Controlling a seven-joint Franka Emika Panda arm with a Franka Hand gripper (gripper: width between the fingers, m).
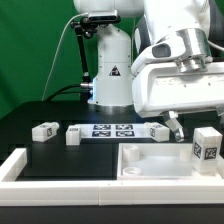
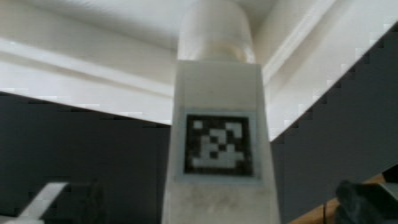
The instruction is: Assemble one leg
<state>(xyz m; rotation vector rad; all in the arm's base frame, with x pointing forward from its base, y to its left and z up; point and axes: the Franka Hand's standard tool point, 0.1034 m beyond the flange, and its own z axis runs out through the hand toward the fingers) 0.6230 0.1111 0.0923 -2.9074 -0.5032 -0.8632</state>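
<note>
One leg [image 2: 219,140], a white oblong block with a square code tag and a round peg at its far end, lies between my fingers in the wrist view. My gripper [image 2: 210,200] is open: dark gaps show between the leg and each fingertip [image 2: 45,200]. In the exterior view this leg [image 1: 207,148] stands upright at the exterior view's right, by the large white panel [image 1: 150,160]. My gripper [image 1: 190,130] hangs just above and beside it. Three more legs lie on the black table: two on the left [image 1: 43,131], [image 1: 75,134] and one [image 1: 155,131] behind the panel.
The marker board [image 1: 113,130] lies flat between the loose legs. A white raised rail [image 1: 15,165] runs along the front left. The arm's white base [image 1: 110,70] stands behind the marker board, before a green backdrop.
</note>
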